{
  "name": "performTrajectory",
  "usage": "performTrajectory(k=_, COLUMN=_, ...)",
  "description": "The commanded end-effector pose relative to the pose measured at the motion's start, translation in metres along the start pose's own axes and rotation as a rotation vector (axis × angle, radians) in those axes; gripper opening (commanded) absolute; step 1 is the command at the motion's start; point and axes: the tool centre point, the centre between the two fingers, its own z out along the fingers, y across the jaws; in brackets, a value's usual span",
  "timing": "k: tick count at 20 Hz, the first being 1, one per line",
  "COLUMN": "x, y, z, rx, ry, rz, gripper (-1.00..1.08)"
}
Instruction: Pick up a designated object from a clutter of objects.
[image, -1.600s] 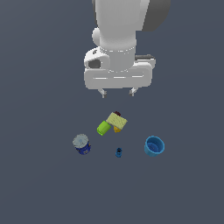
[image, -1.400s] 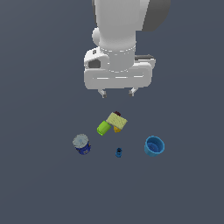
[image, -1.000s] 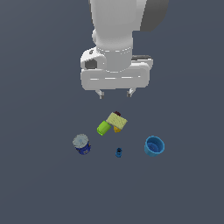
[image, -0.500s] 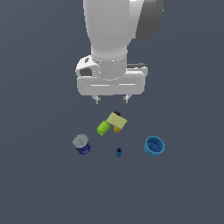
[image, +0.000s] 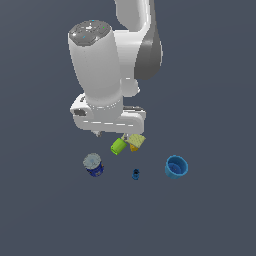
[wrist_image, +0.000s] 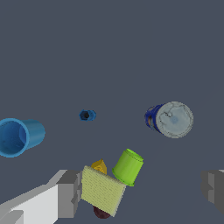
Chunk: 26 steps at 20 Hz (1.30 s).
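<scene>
cup (image: 176, 167) light blue, upright, nothing inside | can (image: 93, 164) apart | fingers (wrist_image: 72, 194) released

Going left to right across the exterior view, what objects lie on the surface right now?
Dark blue can → green cylinder → light blue cup. The tan-yellow block, the orange piece and the tiny blue piece share almost the same column between cylinder and cup, so I leave their order open.

arm (image: 102, 75): white rounded shell | dark grey joint | fingers (wrist_image: 70, 194) seemingly grey
</scene>
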Motion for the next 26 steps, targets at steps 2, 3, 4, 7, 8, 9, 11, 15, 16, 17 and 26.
performTrajectory(k=2, x=0.014, y=0.027, z=0.035, rx=-0.008, ry=-0.004, rz=0.069, gripper=1.0)
performTrajectory(k=3, x=0.017, y=0.035, z=0.044, rx=-0.011, ry=-0.005, rz=0.087, gripper=1.0)
performTrajectory(k=4, x=0.019, y=0.042, z=0.053, rx=-0.014, ry=-0.006, rz=0.104, gripper=1.0)
performTrajectory(k=7, x=0.025, y=0.062, z=0.077, rx=-0.023, ry=-0.009, rz=0.148, gripper=1.0)
performTrajectory(k=8, x=0.027, y=0.068, z=0.084, rx=-0.026, ry=-0.009, rz=0.161, gripper=1.0)
performTrajectory(k=9, x=0.028, y=0.073, z=0.091, rx=-0.029, ry=-0.01, rz=0.173, gripper=1.0)
performTrajectory(k=11, x=0.029, y=0.082, z=0.102, rx=-0.035, ry=-0.011, rz=0.193, gripper=1.0)
performTrajectory(k=15, x=0.031, y=0.095, z=0.118, rx=-0.043, ry=-0.012, rz=0.22, gripper=1.0)
performTrajectory(k=16, x=0.031, y=0.098, z=0.121, rx=-0.044, ry=-0.012, rz=0.225, gripper=1.0)
performTrajectory(k=17, x=0.031, y=0.099, z=0.123, rx=-0.045, ry=-0.012, rz=0.228, gripper=1.0)
performTrajectory(k=26, x=0.031, y=0.101, z=0.134, rx=-0.046, ry=-0.014, rz=0.231, gripper=1.0)
